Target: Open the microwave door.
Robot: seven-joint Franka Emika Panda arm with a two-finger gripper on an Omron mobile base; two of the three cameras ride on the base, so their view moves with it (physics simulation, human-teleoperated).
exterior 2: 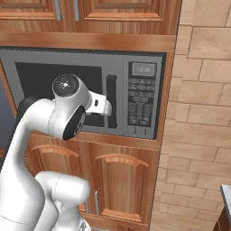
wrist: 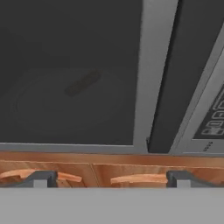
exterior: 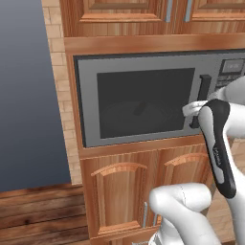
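The microwave door (exterior: 89,105) is a grey panel with a dark tinted window (exterior: 143,103) and a black vertical bar handle (exterior: 203,91); it looks flush with the microwave front. My gripper (exterior: 190,110) hovers just in front of the door, a little left of the handle's lower half. From the right, the handle (exterior 2: 111,101) stands just beyond my gripper (exterior 2: 104,106). In the hand view the handle (wrist: 173,87) runs up the right side, the window (wrist: 65,70) lies left, and my gripper (wrist: 111,179) is open with nothing between its wide-set fingertips (wrist: 43,178).
The dark keypad panel (exterior 2: 142,94) sits right of the handle. Brown wooden cabinet doors (exterior: 119,196) lie below the microwave and more above it (exterior 2: 122,9). A brick wall (exterior 2: 203,113) flanks the right side. My own forearm (exterior: 219,148) crosses the lower right.
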